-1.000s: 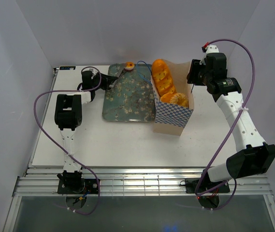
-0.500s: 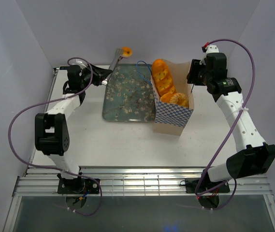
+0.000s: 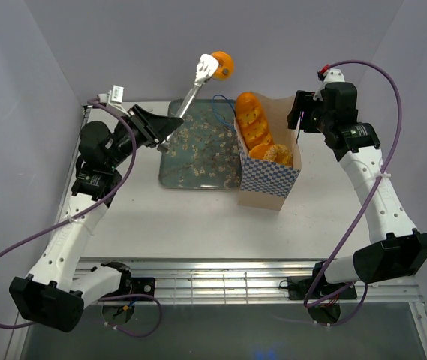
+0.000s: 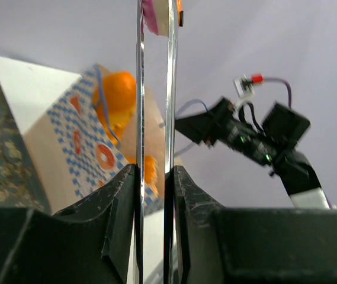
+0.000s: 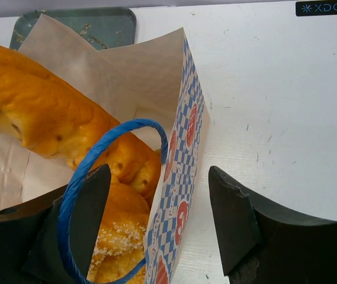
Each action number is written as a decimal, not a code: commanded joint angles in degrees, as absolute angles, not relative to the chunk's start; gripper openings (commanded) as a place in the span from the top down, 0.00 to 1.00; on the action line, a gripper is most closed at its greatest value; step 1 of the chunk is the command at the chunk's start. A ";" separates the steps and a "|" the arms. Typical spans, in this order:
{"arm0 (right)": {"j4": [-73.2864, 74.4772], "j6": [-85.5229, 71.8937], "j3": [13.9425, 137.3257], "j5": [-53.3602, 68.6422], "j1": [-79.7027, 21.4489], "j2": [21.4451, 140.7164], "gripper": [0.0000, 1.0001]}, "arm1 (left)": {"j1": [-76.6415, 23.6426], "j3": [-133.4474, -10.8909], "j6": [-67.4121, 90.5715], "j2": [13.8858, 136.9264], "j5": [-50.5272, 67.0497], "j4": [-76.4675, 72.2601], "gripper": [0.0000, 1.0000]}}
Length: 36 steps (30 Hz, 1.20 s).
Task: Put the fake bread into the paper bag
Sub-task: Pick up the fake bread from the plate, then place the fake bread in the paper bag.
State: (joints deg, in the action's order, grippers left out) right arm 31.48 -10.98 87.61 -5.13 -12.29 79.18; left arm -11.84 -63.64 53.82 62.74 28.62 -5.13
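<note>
As seen from above, left gripper (image 3: 164, 133): clenched on metal tongs (image 3: 190, 94) held high. Ring donut (image 3: 219, 64) pinched at their tip, up and left of the paper bag (image 3: 267, 180).
Baguette (image 3: 252, 120) and sugared pastry (image 3: 277, 154): standing in the bag. Tray (image 3: 198, 150): just left of it.
Left wrist view only: both tong blades squeezed between the fingers (image 4: 121, 201).
Right wrist view only: right gripper (image 5: 159, 195) spread wide, straddling the bag's checkered wall without touching it; blue cord handle (image 5: 91, 171) crossing one finger.
</note>
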 commanded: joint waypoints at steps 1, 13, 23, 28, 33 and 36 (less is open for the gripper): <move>31.02 -11.43 88.86 -4.48 -12.48 76.91 0.24 | -19.91 -62.58 50.54 60.38 26.37 -1.06 0.73; 32.87 -11.95 87.28 -1.58 -12.48 71.03 0.04 | -34.80 -54.68 49.48 56.17 17.85 -0.35 0.73; 32.08 -13.62 84.55 1.41 -12.48 66.45 0.10 | -35.77 -51.68 49.57 55.98 17.40 1.58 0.62; 32.78 -13.62 84.20 1.14 -12.48 66.10 0.09 | -35.86 -51.94 49.48 56.69 17.93 1.50 0.51; 32.70 -13.45 84.55 0.70 -12.48 65.39 0.09 | -35.86 -51.68 49.48 57.13 18.11 1.49 0.49; 32.87 -13.18 84.73 0.53 -12.48 65.56 0.09 | -35.86 -51.77 49.48 56.95 18.02 1.41 0.48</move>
State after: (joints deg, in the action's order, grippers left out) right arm 33.74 -13.28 84.20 0.43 -12.29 66.70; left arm -35.51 -51.57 50.00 57.65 17.96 2.98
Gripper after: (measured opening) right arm 0.909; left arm 0.515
